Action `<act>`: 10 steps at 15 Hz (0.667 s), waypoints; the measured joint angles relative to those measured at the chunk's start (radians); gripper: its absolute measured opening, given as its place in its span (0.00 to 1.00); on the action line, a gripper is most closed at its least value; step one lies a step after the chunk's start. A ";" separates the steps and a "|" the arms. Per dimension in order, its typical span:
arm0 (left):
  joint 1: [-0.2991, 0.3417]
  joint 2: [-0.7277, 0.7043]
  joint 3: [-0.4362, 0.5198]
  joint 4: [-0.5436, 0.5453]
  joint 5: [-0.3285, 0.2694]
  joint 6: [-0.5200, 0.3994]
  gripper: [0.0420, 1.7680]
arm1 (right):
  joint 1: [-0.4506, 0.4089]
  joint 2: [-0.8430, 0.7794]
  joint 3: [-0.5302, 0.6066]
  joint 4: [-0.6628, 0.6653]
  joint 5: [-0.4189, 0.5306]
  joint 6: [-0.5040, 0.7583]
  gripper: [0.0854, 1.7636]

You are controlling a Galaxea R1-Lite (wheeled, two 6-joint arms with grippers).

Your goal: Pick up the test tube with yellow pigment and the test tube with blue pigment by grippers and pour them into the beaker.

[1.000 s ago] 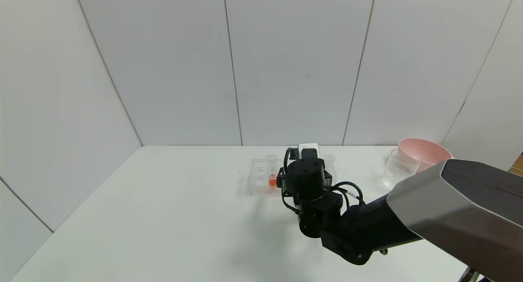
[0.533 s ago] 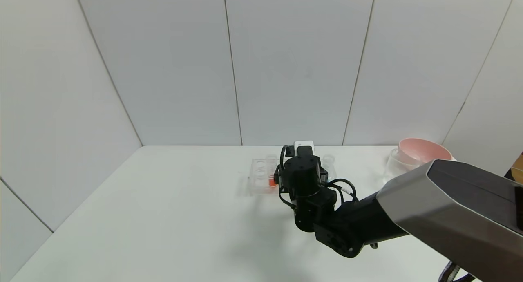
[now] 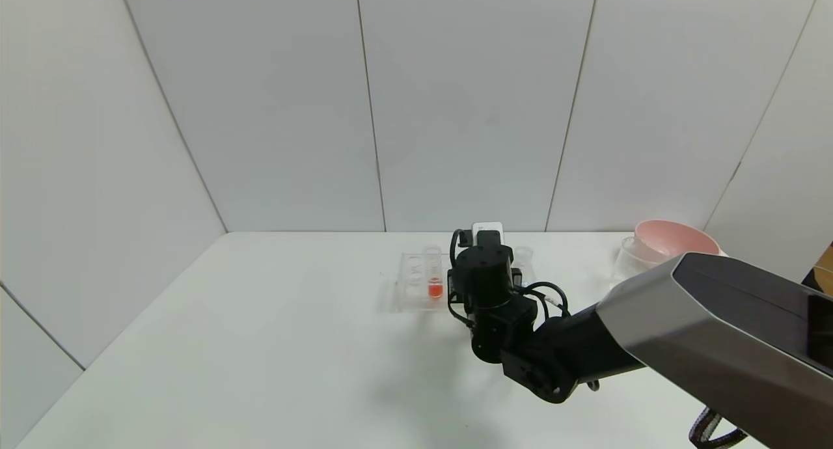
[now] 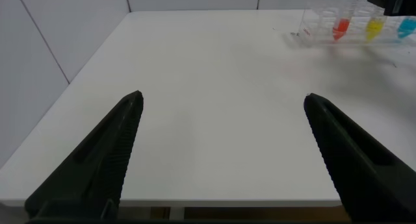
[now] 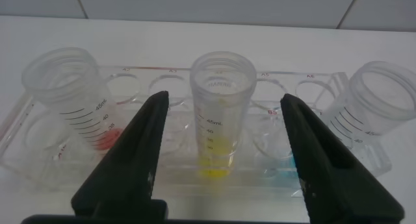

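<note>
A: Where is the right end effector (image 5: 222, 159)?

B: Down at the clear rack (image 5: 364, 160) on the desk (image 3: 273, 332). Its two black fingers (image 5: 133, 165) stand apart, one on each side of the test tube with yellow pigment (image 5: 220, 110), and neither touches it.

A: So the tube is not clamped?

B: No. It stands upright in the middle of the rack. The test tube with blue pigment (image 5: 370, 110) sits in the same rack on one side of it, the orange-red tube (image 5: 75, 97) on the other, both leaning a little.

A: And the beaker (image 3: 630, 261)?

B: On the desk well to the right of the rack, touching a pink bowl (image 3: 673, 239).

A: The left end effector (image 4: 224, 152)?

B: Well apart from the rack, over bare desk, fingers wide apart and holding nothing.
</note>
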 joint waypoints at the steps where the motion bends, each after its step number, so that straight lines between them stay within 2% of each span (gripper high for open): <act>1: 0.000 0.000 0.000 0.000 0.000 0.000 1.00 | -0.002 0.001 -0.001 0.001 0.000 0.000 0.60; 4: 0.000 0.000 0.000 0.000 0.000 0.000 1.00 | 0.000 0.001 -0.001 0.001 -0.001 0.000 0.41; 5: 0.000 0.000 0.000 0.000 0.000 0.000 1.00 | 0.000 0.001 0.000 0.000 -0.001 0.001 0.24; 10: 0.000 0.000 0.000 0.000 0.000 0.000 1.00 | 0.002 -0.001 0.010 -0.011 -0.003 -0.002 0.24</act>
